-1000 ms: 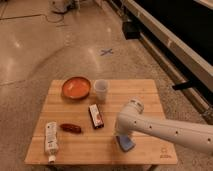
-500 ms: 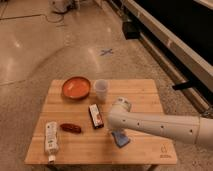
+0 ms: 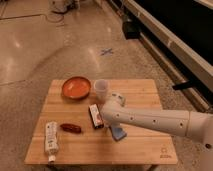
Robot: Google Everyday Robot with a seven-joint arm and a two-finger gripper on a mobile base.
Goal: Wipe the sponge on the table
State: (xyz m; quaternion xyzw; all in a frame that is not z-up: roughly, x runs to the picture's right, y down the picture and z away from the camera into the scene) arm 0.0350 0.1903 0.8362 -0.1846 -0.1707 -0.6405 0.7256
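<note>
The light-blue sponge (image 3: 119,134) lies flat on the wooden slatted table (image 3: 145,95), just right of the middle and toward the front. My white arm reaches in from the right edge. Its end bends down over the sponge. The gripper (image 3: 116,127) sits at the sponge's upper edge, largely hidden under the wrist, shut on the sponge. Only the lower part of the sponge shows beneath the arm.
A dark red-labelled packet (image 3: 95,115) lies just left of the gripper. Behind stand a white cup (image 3: 101,90) and an orange bowl (image 3: 76,86). A brown-red oblong (image 3: 71,128) and a white tube (image 3: 50,140) lie at the front left. Shiny floor surrounds the table.
The arm's end has swung left and slightly back across the table, and the sponge has slid along with it toward the dark packet.
</note>
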